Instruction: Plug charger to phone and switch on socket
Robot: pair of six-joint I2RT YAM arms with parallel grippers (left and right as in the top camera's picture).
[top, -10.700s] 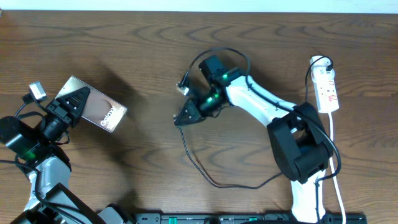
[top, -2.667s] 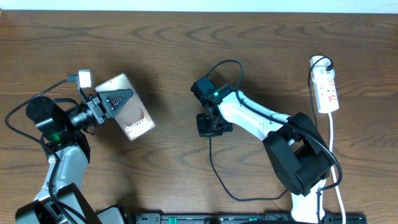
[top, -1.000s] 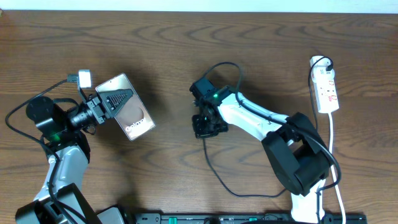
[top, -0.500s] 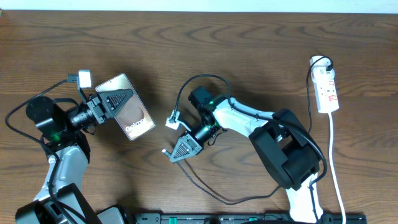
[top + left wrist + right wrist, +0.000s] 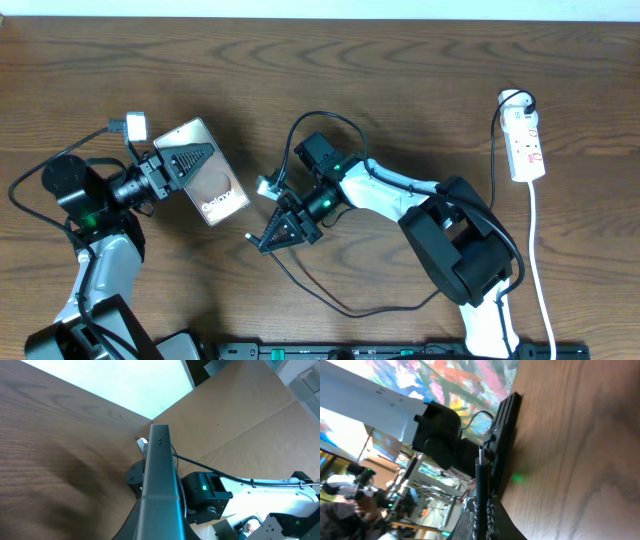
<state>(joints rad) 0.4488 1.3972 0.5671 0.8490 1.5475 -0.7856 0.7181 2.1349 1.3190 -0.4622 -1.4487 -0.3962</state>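
My left gripper (image 5: 178, 165) is shut on the phone (image 5: 212, 184), holding it above the table at the left with its "Galaxy" face up. In the left wrist view the phone (image 5: 159, 480) shows edge-on between the fingers. My right gripper (image 5: 272, 236) is shut on the charger (image 5: 300, 283) near its plug tip (image 5: 250, 237), just right of the phone's lower end. The right wrist view shows the plug tip (image 5: 480, 455), but not the phone. The white socket (image 5: 525, 145) lies at the far right.
The charger cable loops from behind the right wrist (image 5: 318, 125) and trails over the table toward the front (image 5: 360, 310). The socket's white cord (image 5: 540, 270) runs down the right side. A black bar (image 5: 400, 352) lines the front edge.
My right gripper has swung from the table's middle down and left with the charger's end, now close to the phone. The left arm and phone have held still over the last second.
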